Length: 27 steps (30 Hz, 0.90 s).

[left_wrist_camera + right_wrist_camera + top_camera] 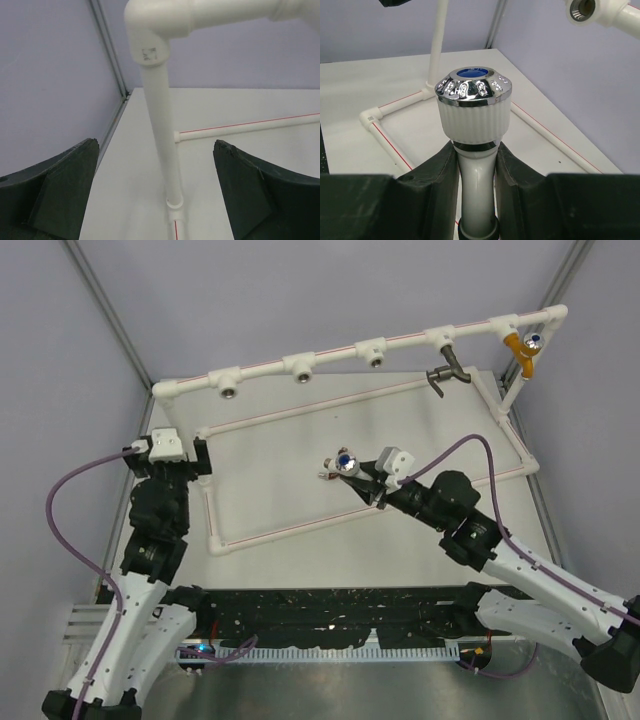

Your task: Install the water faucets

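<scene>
- Your right end effector (pixel 362 478) is pinching the white faucet (pixel 345 462) by its stem. The blue-and-silver knob sticks out past the fingertips, above the middle of the table (pixel 280 475).
- The faucet's long axis runs in line with the fingers, knob away from the wrist. In the top view it points left and slightly toward the far side.
- The nearest open socket (pixel 374 357) sits on the top rail (pixel 335 354), beyond the held faucet and a little to its right, well apart from it. The knob does not point at that socket.
- The threaded end cannot be made out from here.
- The right arm is clearly the nearer one to that socket. A brown faucet (pixel 447 373) already hangs from the next socket to the right.
- Your left end effector (pixel 155 145) is spread wide and holds nothing. The corner post (pixel 159 115) stands between its fingers without touching either.
</scene>
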{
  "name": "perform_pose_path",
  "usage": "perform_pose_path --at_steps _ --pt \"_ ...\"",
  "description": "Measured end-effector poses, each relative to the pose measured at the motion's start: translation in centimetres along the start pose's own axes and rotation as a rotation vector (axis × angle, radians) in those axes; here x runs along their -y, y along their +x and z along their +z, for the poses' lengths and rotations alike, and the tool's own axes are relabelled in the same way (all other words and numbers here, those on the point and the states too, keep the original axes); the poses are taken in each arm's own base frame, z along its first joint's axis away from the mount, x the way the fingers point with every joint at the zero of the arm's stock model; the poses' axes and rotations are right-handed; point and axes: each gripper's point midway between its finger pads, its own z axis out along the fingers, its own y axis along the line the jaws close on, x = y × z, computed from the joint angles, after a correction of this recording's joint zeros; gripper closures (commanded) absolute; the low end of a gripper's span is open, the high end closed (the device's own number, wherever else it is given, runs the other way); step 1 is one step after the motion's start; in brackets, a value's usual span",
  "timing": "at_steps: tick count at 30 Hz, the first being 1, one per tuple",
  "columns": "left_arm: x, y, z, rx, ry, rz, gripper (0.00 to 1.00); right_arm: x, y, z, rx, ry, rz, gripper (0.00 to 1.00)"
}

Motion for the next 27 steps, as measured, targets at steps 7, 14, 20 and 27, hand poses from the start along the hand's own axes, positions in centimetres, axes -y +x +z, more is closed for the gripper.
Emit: perform_pose_path --at_steps 7,14,20,27 --pt "-0.8 3.8 4.5 -0.059 -0.143 -0.016 0.01 0.6 0.5 -3.4 0.050 0.093 -0.019 0.95" --pt "-0.6 6.4 8.7 -0.101 -0.215 0.000 0.17 0.8 0.3 -5.5 0.083 0.130 -0.046 0.95" --pt "-1.2 4.4 9.4 -0.010 -0.249 -0.028 0.74 0.7 0.3 -6.1 0.075 0.123 -0.058 0.95" --pt "-1.5 3.7 7.3 0.030 -0.226 -0.087 1.00 0.4 2.2 -5.3 0.009 0.107 -0.048 0.95"
